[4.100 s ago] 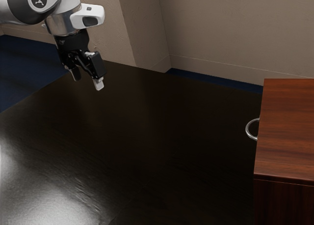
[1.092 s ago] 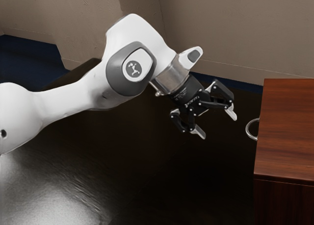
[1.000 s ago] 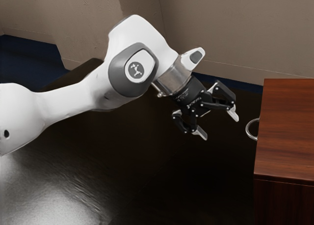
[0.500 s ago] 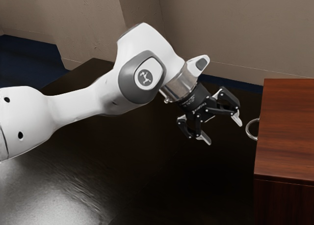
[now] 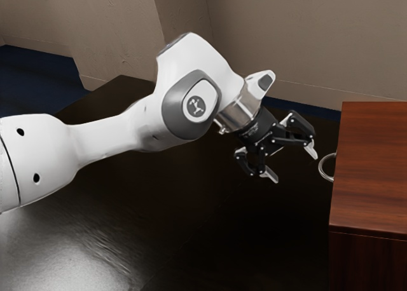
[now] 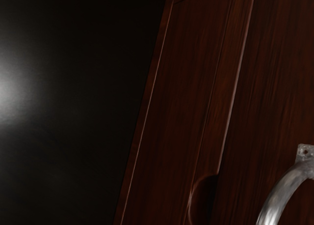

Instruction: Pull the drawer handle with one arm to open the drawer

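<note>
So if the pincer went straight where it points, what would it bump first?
Probably the metal ring handle on the wooden drawer cabinet. The open pincer points at it, with nothing between, though depth is hard to judge.

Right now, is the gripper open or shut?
Open: the gripper has its fingers apart, short of the handle, holding nothing.

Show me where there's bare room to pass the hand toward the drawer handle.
Bare dark table lies between the open fingers and the handle, and below the arm at the exterior view's left. Tight only at the cabinet front behind the handle.
</note>
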Controlling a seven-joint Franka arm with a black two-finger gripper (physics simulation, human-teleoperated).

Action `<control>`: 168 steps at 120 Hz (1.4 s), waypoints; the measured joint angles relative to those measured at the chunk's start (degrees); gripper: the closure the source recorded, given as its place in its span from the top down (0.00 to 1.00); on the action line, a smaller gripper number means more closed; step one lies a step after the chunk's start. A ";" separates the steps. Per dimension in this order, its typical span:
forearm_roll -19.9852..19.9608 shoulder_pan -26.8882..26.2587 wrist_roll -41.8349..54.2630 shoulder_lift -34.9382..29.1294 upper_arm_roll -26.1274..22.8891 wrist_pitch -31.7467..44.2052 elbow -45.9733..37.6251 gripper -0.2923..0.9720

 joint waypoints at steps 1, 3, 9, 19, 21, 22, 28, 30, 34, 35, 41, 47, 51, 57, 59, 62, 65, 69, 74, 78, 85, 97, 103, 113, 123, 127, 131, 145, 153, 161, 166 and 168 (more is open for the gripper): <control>0.00 -0.06 -0.01 0.05 0.01 0.21 0.00 0.77; 0.01 -0.16 -0.03 0.14 0.02 0.62 0.00 0.77; 0.11 -0.30 -0.07 0.24 0.05 1.85 -0.17 0.77; 0.26 -0.34 -0.11 0.30 0.17 3.61 -0.47 0.77; 0.28 -0.36 -0.12 0.31 0.23 3.91 -0.51 0.77; 0.29 -0.37 -0.12 0.30 0.28 4.05 -0.53 0.77; 0.34 -0.33 -0.13 0.29 0.47 4.76 -0.60 0.77; 0.35 -0.31 -0.14 0.28 0.47 4.94 -0.68 0.77; 0.37 -0.32 -0.15 0.30 0.49 5.30 -1.00 0.77; 0.37 -0.32 -0.16 0.31 0.49 5.38 -1.05 0.77; 0.39 -0.35 -0.19 0.34 0.49 5.81 -1.32 0.77; 0.40 -0.40 -0.24 0.40 0.48 6.14 -1.42 0.77; 0.40 -0.51 -0.28 0.39 0.45 6.25 -1.46 0.77; 0.31 -0.57 -0.33 0.27 0.42 5.85 -1.48 0.77; 0.22 -0.59 -0.35 0.15 0.43 5.48 -1.49 0.77; 0.06 -0.60 -0.37 -0.07 0.46 4.86 -1.49 0.77; -0.09 -0.60 -0.40 -0.23 0.47 4.29 -1.49 0.77; -0.28 -0.60 -0.43 -0.37 0.48 3.62 -1.49 0.77; -0.44 -0.60 -0.47 -0.49 0.49 2.97 -1.49 0.77; -0.52 -0.60 -0.50 -0.54 0.49 2.55 -1.49 0.77; -0.63 -0.60 -0.55 -0.52 0.50 1.98 -1.48 0.77; -0.90 -0.74 -0.62 -0.24 0.48 1.63 -1.41 0.77; -1.09 -1.04 -0.65 -0.14 0.49 1.66 -1.33 0.77; -1.29 -1.19 -0.70 -0.13 0.45 1.72 -1.25 0.77; -1.30 -1.58 -0.71 -0.18 0.43 1.79 -1.30 0.77; -1.24 -1.82 -0.71 -0.20 0.44 1.88 -1.35 0.77; -1.20 -1.97 -0.71 -0.15 0.46 1.97 -1.37 0.77; -1.08 -2.73 -0.74 0.08 0.52 2.49 -1.46 0.77; -0.51 -2.86 -0.79 0.11 0.62 2.71 -2.10 0.77; 0.11 -2.88 -0.88 0.10 0.66 2.87 -2.44 0.77; 0.47 -2.88 -0.94 0.10 0.67 2.95 -2.55 0.77; 0.59 -2.90 -0.96 0.08 0.71 2.97 -2.57 0.77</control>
